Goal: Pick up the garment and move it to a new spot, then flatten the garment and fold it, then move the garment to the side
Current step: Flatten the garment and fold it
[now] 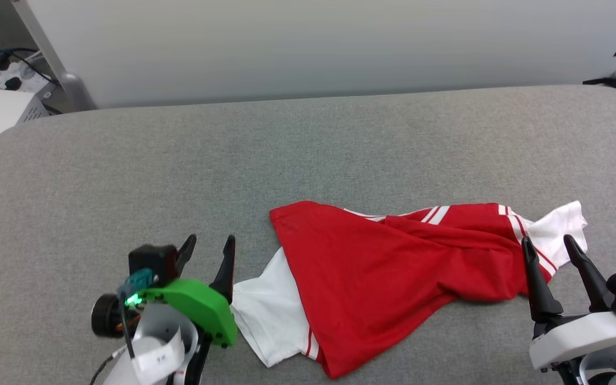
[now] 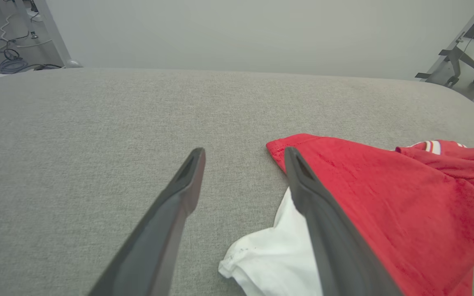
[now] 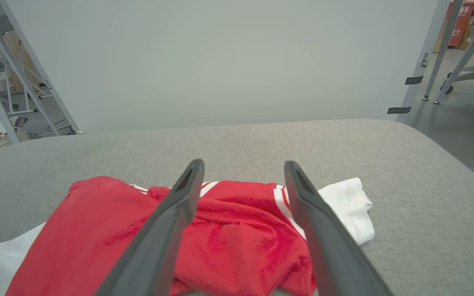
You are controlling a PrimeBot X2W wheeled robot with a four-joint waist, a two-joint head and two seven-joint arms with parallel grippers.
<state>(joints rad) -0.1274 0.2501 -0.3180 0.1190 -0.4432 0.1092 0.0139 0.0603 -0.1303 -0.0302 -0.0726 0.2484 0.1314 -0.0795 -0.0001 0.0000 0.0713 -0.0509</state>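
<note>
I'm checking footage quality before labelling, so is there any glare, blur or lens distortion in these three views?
Head view: soft even light, no glare, the garment sharp with faint shadow. Left wrist view: the grey padded surface bows at its far edge, likely wide-angle distortion. Right wrist view: same bowing, garment crisp, no glare.

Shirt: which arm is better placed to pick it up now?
Right, I'd judge. The right gripper is open with the shirt's bunched end lying between its fingers. The left gripper, also open, frames bare grey surface beside the shirt.
</note>
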